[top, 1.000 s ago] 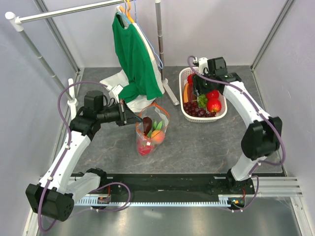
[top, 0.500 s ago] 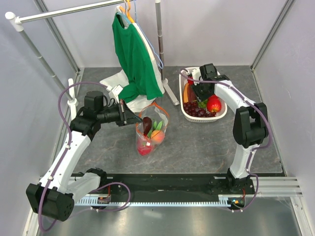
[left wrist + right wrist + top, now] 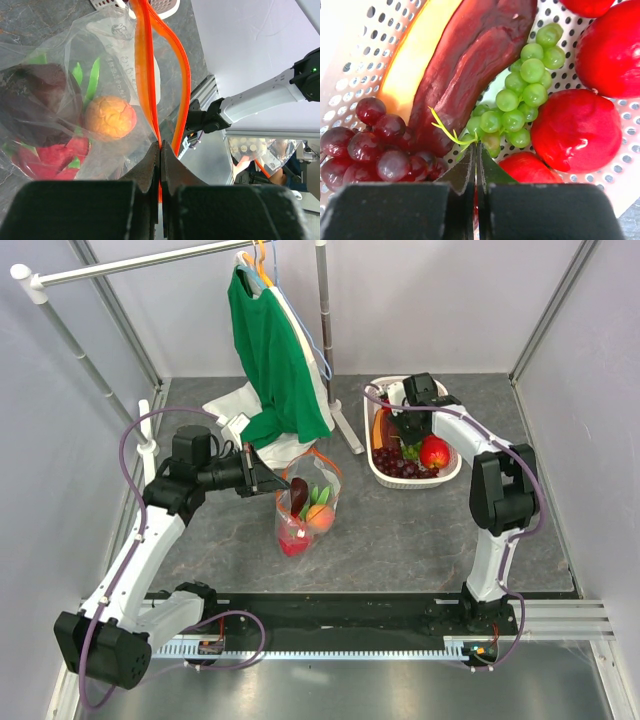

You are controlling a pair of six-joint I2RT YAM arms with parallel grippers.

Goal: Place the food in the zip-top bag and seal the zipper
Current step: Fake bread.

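- The left hand (image 3: 160, 149) is clenched on the zipper (image 3: 145, 75), pinching the orange-red strip between its fingertips at the bag's near edge.
- The bag (image 3: 305, 510) stands on the tabletop (image 3: 400, 530) in front of the left arm, its mouth up and gaping, with the two zipper strips spread apart beyond the pinch.
- Inside the bag lie an orange fruit (image 3: 110, 117), a dark purple fruit (image 3: 35, 100) and a dragon fruit (image 3: 50, 160) with green tips, all pressed against the clear plastic.
- The right hand (image 3: 477, 149) is down in the basket (image 3: 448, 472), fingers pressed together at the stem of the green grapes (image 3: 525, 95). It may be nipping that stem, though the close view leaves this unsure.
- The green grapes lie in the basket between a long dark-red fruit (image 3: 470, 65) and round red fruits (image 3: 577, 130); red grapes (image 3: 375, 145) sit to the left of the fingers.
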